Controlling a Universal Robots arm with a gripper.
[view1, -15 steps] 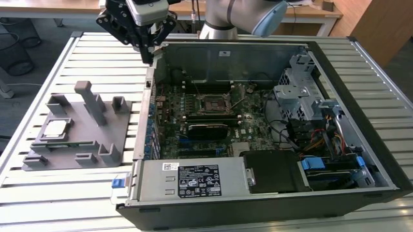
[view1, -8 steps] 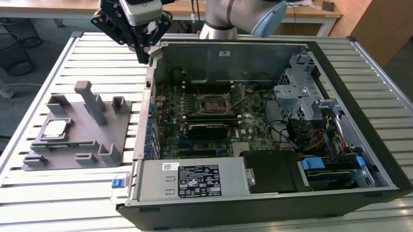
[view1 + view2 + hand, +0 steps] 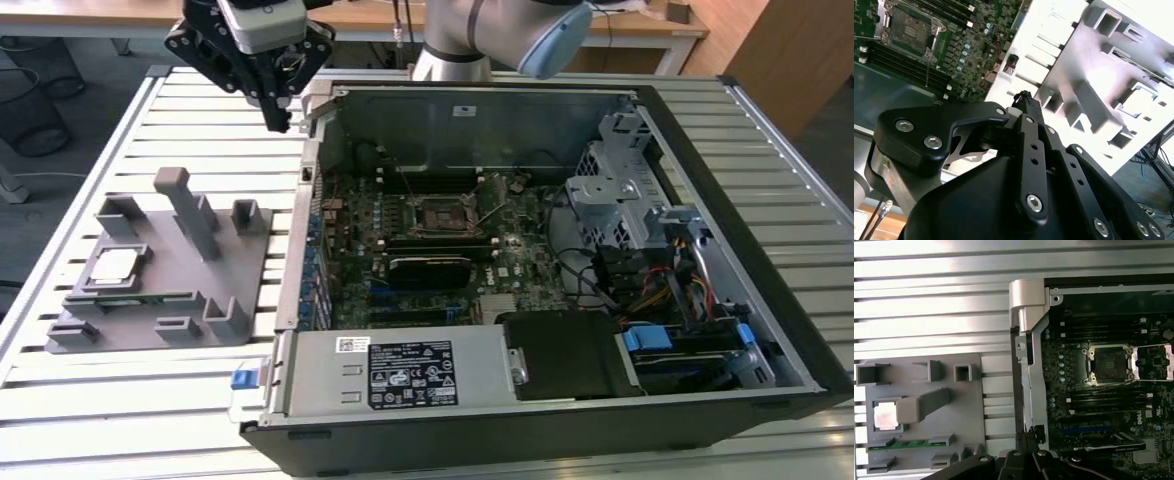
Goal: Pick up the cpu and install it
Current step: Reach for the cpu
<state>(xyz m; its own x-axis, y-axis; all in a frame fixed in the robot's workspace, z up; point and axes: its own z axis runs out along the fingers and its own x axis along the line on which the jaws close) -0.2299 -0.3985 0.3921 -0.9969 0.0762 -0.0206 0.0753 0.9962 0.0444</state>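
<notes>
A table [image 3: 160, 400] made of long metal strips holds a big open computer case [image 3: 747, 250] and a grey plastic fixture [image 3: 200, 300]. Behind the table are wooden desks [image 3: 360, 18] and a grey floor.

The gripper [image 3: 276, 118] hangs above the gap between the fixture and the case's side on the exterior view's left. In the second wrist view its fingertips [image 3: 1024, 97] are pressed together with nothing between them, and they touch nothing.

The cpu [image 3: 118, 264] is a small flat square with a pale shiny top. It lies in a square pocket of the fixture, near the table edge on the exterior view's left, well apart from the gripper. In the first wrist view the cpu [image 3: 885, 416] sits just beside a green memory stick [image 3: 906, 444]. The dark socket [image 3: 441, 213] inside the case has nothing in it.
</notes>
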